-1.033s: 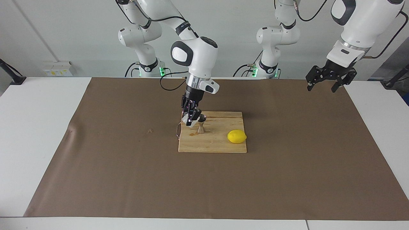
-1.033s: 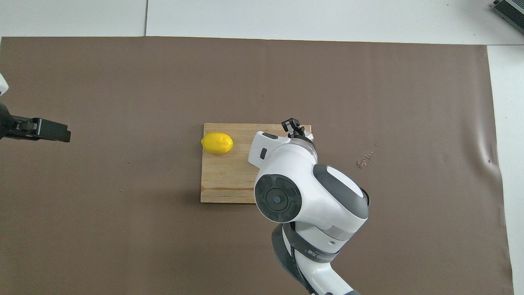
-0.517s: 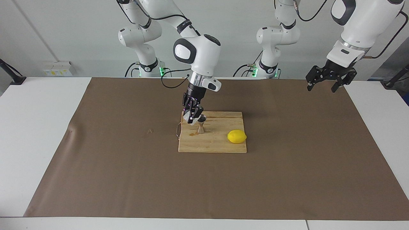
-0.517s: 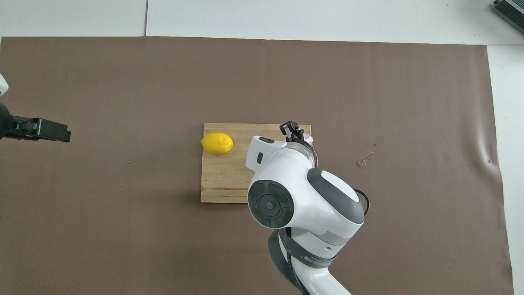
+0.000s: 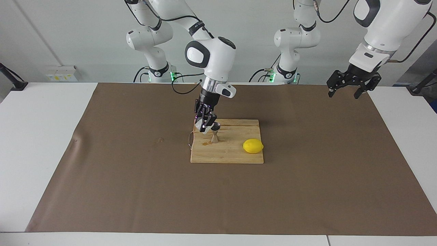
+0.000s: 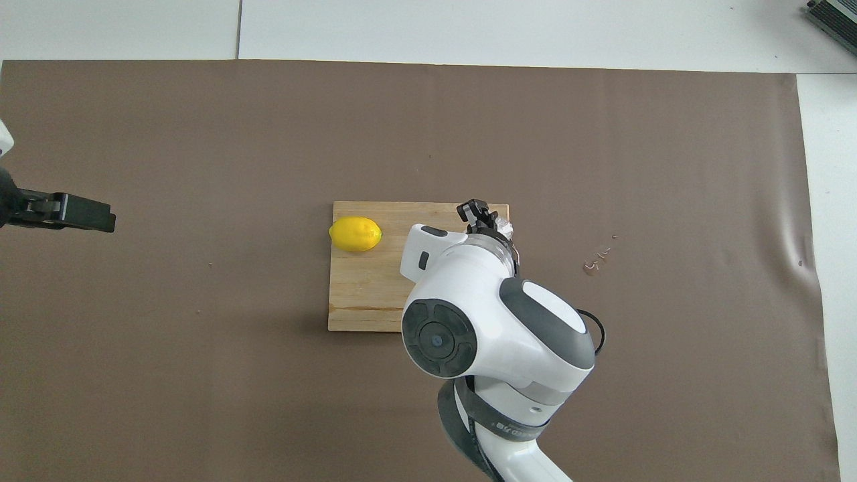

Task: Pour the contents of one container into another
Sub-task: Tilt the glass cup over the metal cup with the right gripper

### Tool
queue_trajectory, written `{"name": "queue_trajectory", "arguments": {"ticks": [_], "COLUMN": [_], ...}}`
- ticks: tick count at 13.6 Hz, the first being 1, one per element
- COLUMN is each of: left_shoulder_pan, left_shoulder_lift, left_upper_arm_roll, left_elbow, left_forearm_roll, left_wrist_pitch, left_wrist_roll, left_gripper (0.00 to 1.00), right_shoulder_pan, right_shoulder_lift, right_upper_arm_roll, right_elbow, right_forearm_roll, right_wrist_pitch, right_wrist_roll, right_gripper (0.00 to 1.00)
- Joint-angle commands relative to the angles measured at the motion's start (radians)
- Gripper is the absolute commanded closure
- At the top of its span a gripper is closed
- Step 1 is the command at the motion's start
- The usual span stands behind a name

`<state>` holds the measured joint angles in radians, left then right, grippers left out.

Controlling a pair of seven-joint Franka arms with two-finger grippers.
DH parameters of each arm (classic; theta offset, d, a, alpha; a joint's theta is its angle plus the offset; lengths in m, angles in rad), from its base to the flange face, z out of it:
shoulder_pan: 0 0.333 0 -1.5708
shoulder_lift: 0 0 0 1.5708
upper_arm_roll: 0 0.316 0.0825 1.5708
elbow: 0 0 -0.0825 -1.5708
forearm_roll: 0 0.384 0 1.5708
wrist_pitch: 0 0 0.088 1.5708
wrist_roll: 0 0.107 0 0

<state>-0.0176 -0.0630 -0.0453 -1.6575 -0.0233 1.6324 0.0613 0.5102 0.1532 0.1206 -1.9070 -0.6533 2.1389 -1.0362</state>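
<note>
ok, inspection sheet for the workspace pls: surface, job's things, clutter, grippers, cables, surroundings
Surface: brown paper cover on white table; wrinkle toward the right arm's end.
Job's things: glass cup held over wooden board, beside steel jigger, which stands on the board.
Clutter: lemon on the board, toward the left arm's end; small stain on the board by the jigger; small specks on the paper.
Grippers: right gripper shut on the cup; left gripper open, waiting over the paper's edge.
Cables: black cables at both arm bases, off the work area.
Surroundings: plain wall, wall socket box.
</note>
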Motion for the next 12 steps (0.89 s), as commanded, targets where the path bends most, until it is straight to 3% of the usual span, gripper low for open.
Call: {"name": "queue_trajectory", "arguments": {"ticks": [1,12], "left_shoulder_pan": [0.004,0.004], "left_shoulder_lift": [-0.017,-0.017], "left_upper_arm_roll": [0.002,0.002], "left_elbow": [-0.015,-0.015], "left_forearm_roll": [-0.006,-0.006], "left_wrist_pitch": [0.001,0.001], "left_wrist_roll": [0.005,0.005], "left_gripper": [0.00,0.00], "right_shoulder_pan": [-0.005,0.001], "right_shoulder_lift": [-0.012,-0.006], "right_upper_arm_roll": [0.007,0.010], "right_elbow": [-0.003,-0.001], "right_forearm_roll": [-0.051,-0.088], "right_wrist_pitch": [-0.022,-0.030], "right_wrist_roll": [0.031,0.051], "right_gripper": [0.81,0.81]}}
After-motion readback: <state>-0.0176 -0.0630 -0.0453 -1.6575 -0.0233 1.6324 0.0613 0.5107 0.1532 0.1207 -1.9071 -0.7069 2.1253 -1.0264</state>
